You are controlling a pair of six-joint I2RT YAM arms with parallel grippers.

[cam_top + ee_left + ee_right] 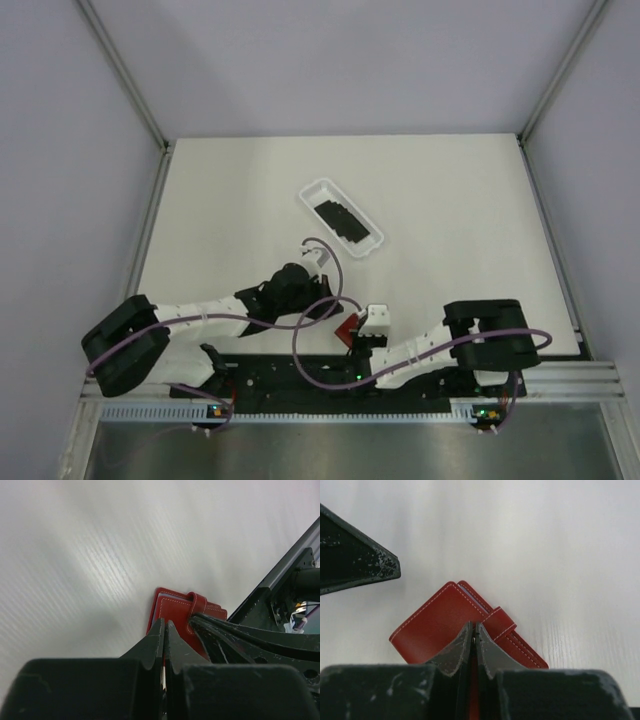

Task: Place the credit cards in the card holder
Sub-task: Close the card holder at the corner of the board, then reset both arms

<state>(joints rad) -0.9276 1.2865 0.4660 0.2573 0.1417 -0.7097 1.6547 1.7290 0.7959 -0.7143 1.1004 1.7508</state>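
Stitching in white edges the closed red card holder [440,625], a strap tab wrapped over one side, lying on the table [545,540] just beyond the pressed-together tips of the left gripper [165,625] and beneath the likewise closed right gripper [473,627]; whether either grips it we cannot tell.

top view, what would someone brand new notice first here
The red card holder, a bright spot of colour, sits at the near edge of the table. The left hand and the right hand, both shut, have their tips right at it, one from each side. Farther back, a white tray holds the black credit cards.
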